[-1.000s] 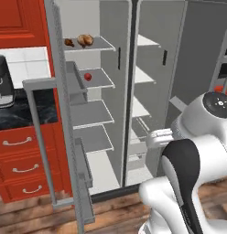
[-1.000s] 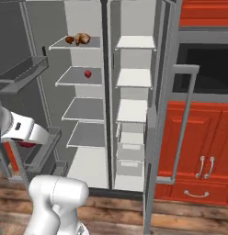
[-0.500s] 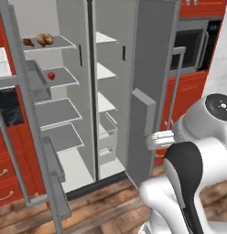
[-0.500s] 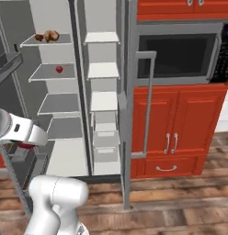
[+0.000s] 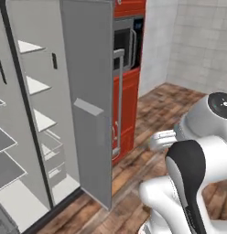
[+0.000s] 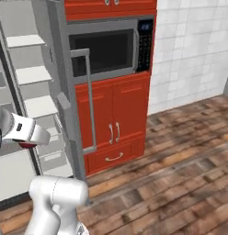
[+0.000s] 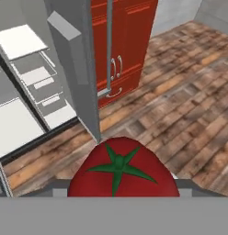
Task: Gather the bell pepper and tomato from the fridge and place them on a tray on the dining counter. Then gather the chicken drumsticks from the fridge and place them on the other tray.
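Now the gripper (image 7: 122, 195) has its jaws wide around the red tomato (image 7: 122, 172), green stem up, with the fridge (image 5: 85, 91) door hanging open beside red cabinets (image 6: 116, 119).

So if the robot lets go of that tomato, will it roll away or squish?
The tomato looks round and smooth, so on the wooden floor it would probably roll. Its skin looks glossy, so it may be a bit slippery. Whether it would squish can't be told here, though tomatoes are usually soft, so a gentle hold seems wise.
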